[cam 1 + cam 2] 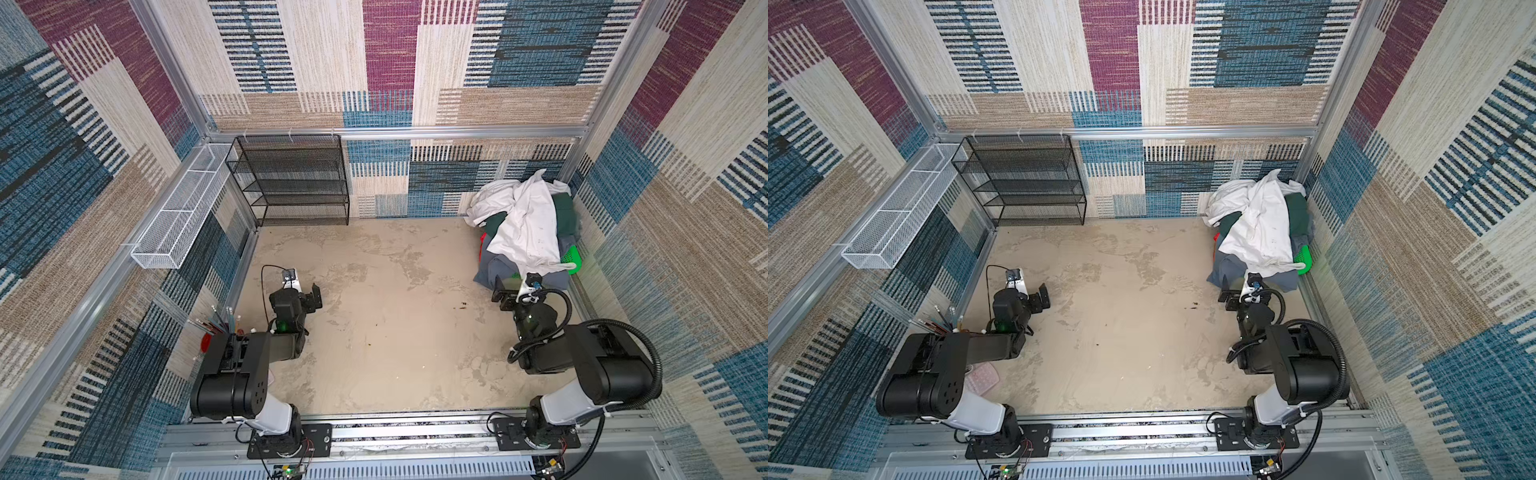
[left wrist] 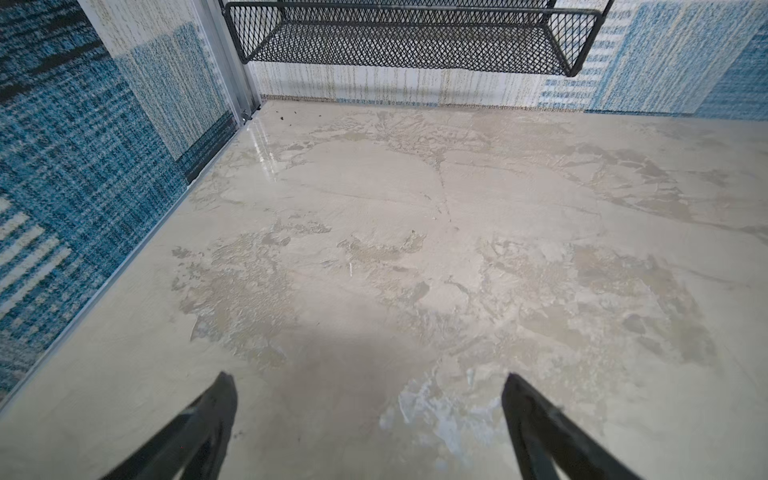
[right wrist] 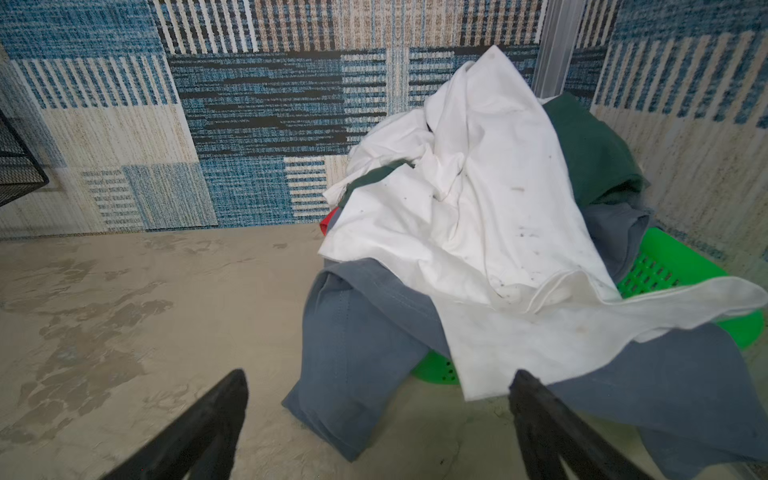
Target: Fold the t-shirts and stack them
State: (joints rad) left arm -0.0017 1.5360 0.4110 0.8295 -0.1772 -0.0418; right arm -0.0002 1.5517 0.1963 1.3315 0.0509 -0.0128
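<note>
The t-shirts (image 1: 1258, 232) lie in an unfolded heap at the far right corner of the mottled beige bench (image 1: 395, 332), spilling over a bright green perforated plastic basket (image 1: 571, 257). A large crumpled white t-shirt with small dark specks (image 1: 525, 232) lies on top, with a dark green t-shirt (image 1: 565, 212) behind it, a grey-blue t-shirt (image 1: 496, 270) hanging down the front onto the bench, and a sliver of red cloth (image 1: 483, 239) at the heap's left side. The right gripper (image 3: 380, 374) hangs just before the grey-blue hem, black fingers spread wide and empty, and the left gripper (image 2: 368, 376) is likewise spread and empty over bare bench near the left edge, well apart from the heap.
</note>
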